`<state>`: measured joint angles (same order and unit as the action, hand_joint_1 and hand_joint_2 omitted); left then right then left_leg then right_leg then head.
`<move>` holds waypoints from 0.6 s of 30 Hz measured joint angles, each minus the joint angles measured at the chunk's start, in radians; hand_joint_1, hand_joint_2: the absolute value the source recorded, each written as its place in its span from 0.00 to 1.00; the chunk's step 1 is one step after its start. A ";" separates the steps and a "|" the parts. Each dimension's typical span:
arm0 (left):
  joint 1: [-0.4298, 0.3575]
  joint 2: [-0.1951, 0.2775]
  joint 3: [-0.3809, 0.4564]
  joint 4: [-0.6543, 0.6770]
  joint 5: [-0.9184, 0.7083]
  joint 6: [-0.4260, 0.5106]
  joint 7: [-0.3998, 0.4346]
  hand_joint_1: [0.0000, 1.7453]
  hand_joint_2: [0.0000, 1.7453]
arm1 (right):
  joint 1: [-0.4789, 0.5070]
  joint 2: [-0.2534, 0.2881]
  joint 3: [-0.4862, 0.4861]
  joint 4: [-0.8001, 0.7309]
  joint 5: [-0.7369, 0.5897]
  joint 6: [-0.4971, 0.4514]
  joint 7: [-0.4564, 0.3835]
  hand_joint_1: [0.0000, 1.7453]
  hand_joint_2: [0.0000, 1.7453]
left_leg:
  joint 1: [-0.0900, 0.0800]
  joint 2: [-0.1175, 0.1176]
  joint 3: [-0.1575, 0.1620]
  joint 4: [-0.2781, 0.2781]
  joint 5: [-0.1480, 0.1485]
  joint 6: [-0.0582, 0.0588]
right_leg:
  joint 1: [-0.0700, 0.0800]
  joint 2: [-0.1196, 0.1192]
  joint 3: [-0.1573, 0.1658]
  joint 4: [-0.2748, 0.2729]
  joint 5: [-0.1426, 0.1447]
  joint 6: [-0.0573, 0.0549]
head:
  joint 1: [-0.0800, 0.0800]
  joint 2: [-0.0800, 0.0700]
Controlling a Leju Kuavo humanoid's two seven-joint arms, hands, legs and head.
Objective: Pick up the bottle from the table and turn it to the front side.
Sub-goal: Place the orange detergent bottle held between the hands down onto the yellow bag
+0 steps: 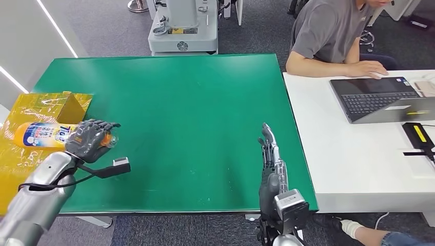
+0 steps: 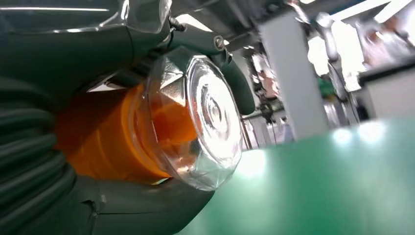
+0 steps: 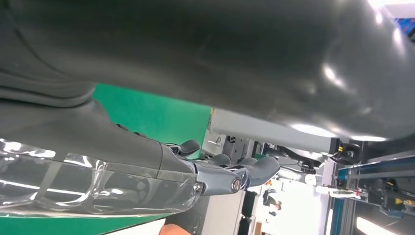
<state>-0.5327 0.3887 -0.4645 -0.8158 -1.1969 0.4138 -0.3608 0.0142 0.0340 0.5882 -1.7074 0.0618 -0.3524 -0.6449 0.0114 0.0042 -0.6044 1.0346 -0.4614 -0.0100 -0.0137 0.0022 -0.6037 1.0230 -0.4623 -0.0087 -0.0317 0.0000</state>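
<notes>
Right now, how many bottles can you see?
1. The orange bottle lies sideways at the green table's left edge, gripped by the left hand. Another could hide behind the yellow box.

Glossy orange plastic bottle (image 1: pixel 43 134) with clear faceted cap (image 2: pixel 208 122); matt green counter (image 1: pixel 195 113); shiny crinkled yellow film (image 1: pixel 31 110) at nine o'clock.

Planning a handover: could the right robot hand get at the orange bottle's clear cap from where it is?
Probably yes: bare green table lies between the right robot hand and the clear cap, though the left robot hand wraps the orange bottle.
</notes>
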 joint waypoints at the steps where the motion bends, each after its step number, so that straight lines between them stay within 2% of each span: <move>1: -0.009 -0.004 -0.020 0.034 -0.030 0.003 0.010 1.00 1.00 | 0.000 0.000 0.000 0.000 -0.001 0.000 -0.001 0.00 0.00 | 0.000 0.000 0.000 0.000 0.000 0.000 | 0.000 0.000 0.000 0.000 0.000 0.000 | 0.000 0.000; 8: -0.084 -0.027 -0.115 0.224 -0.141 0.000 0.054 1.00 1.00 | -0.001 0.000 0.000 0.000 0.002 -0.013 -0.003 0.00 0.00 | 0.000 0.000 0.000 0.000 0.000 0.000 | 0.000 0.000 0.000 0.001 0.000 0.000 | 0.000 0.000; 18: -0.107 -0.044 -0.152 0.364 -0.205 0.024 0.115 1.00 1.00 | -0.012 0.000 0.000 0.000 0.011 -0.019 -0.001 0.00 0.00 | 0.000 0.000 0.000 0.000 0.000 0.000 | 0.000 0.000 0.000 0.001 0.000 0.000 | 0.000 0.000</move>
<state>-0.6396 0.3443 -0.6169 -0.4523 -1.4014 0.4378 -0.2460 0.0022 0.0340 0.5882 -1.7079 0.0732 -0.3718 -0.6459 0.0118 0.0040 -0.6045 1.0344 -0.4614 -0.0101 -0.0134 0.0019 -0.6036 1.0237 -0.4620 -0.0091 -0.0316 0.0000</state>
